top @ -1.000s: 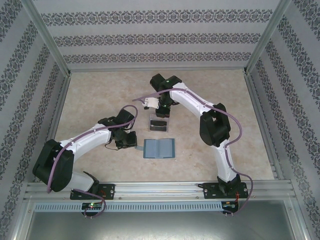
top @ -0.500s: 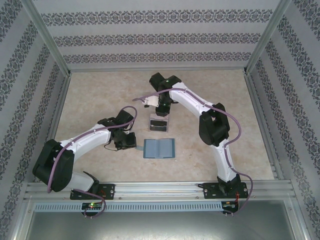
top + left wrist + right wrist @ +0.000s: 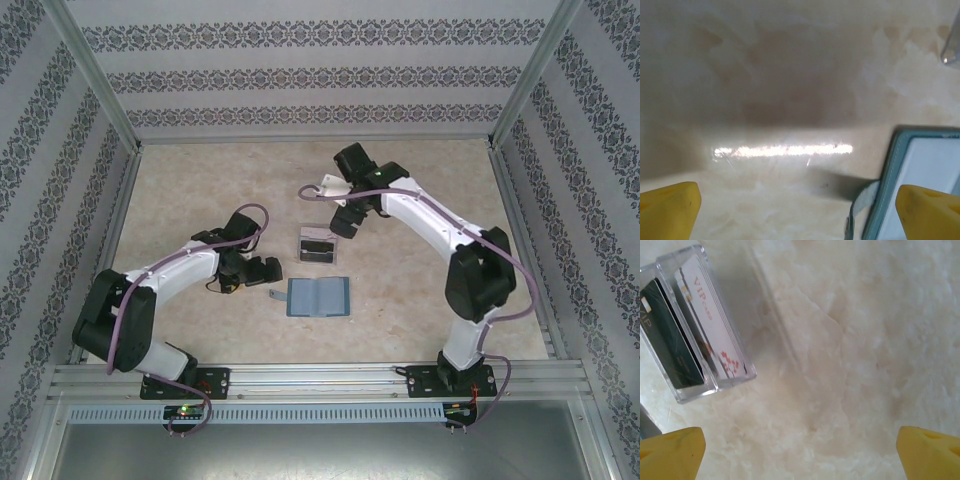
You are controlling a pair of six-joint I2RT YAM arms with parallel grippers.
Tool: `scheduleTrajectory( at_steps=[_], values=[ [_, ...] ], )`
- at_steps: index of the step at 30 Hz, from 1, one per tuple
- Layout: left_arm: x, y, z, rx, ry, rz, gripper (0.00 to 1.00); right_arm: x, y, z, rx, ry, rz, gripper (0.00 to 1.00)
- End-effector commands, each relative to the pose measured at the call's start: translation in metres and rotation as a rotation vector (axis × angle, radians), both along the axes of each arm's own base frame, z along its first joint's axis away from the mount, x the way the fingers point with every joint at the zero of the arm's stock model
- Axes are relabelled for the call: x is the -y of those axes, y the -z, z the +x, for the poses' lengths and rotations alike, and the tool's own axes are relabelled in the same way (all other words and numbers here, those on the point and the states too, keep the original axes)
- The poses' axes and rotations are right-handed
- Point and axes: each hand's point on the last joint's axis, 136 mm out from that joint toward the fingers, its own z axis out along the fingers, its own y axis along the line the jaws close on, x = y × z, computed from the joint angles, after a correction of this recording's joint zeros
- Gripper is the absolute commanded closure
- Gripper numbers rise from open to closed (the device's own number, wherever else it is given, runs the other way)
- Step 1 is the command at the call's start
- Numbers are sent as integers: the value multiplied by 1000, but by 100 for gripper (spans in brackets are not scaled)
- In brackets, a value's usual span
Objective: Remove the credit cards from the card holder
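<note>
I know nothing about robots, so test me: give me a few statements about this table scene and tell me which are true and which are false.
1. The blue wallet lies open flat on the table. True.
2. The left pincer is holding a card. False: its fingers are spread wide with nothing between them, beside the wallet's edge.
3. A dark card and a white card stand in the clear tray. True.
4. The right pincer is clamped on the tray. False: it is open, apart from the tray, with only bare table between its fingers.
</note>
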Motion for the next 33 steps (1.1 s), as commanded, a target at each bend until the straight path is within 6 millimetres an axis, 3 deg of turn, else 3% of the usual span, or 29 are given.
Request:
scheduleTrajectory(
  at_steps=[1,7,12,16,20,23,27,33],
  values=[
    [-10,-10,30,97,16,51,0,19,-5,3,60,111,43,2],
    [-46,-20,61,220,-9,163,0,69,5,-8,109,290,144,2],
    [-96,-41,86,380,-51,417,0,126,16,-7,183,525,287,2],
    [-127,-54,97,476,-80,602,0,171,24,-5,266,714,453,2],
    [-153,-60,102,526,-161,620,0,205,36,-2,376,840,562,2],
    [-167,-68,107,610,-204,613,0,215,43,1,435,875,583,2],
    [-182,-69,105,799,-284,558,0,214,37,5,505,863,636,2],
    [-175,-77,114,1057,-251,531,0,216,32,12,582,879,711,2]
  ],
)
